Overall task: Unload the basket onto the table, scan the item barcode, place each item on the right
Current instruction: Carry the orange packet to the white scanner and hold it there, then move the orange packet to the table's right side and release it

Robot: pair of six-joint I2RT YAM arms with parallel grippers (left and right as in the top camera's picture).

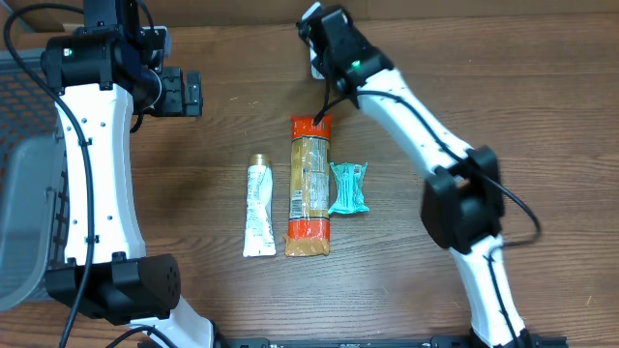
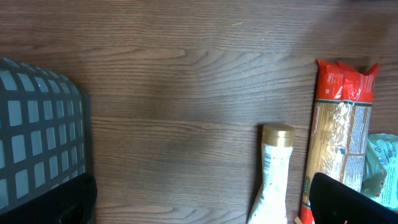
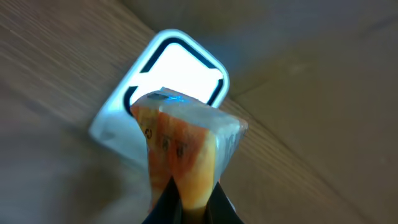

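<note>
In the right wrist view my right gripper (image 3: 193, 196) is shut on a small orange and yellow packet (image 3: 186, 140). The packet is held up right in front of a white barcode scanner (image 3: 180, 68), whose window glows bright. Seen from overhead, the right gripper (image 1: 327, 48) reaches to the table's far middle, covering the packet, and only a white edge of the scanner (image 1: 315, 66) shows. My left gripper (image 1: 179, 92) hangs open at the far left with nothing between its fingers (image 2: 348, 199).
Three items lie side by side mid-table: a white tube (image 1: 258, 208), a long pasta pack with red ends (image 1: 309, 188) and a teal packet (image 1: 349, 188). A grey basket (image 1: 24, 213) stands at the left edge.
</note>
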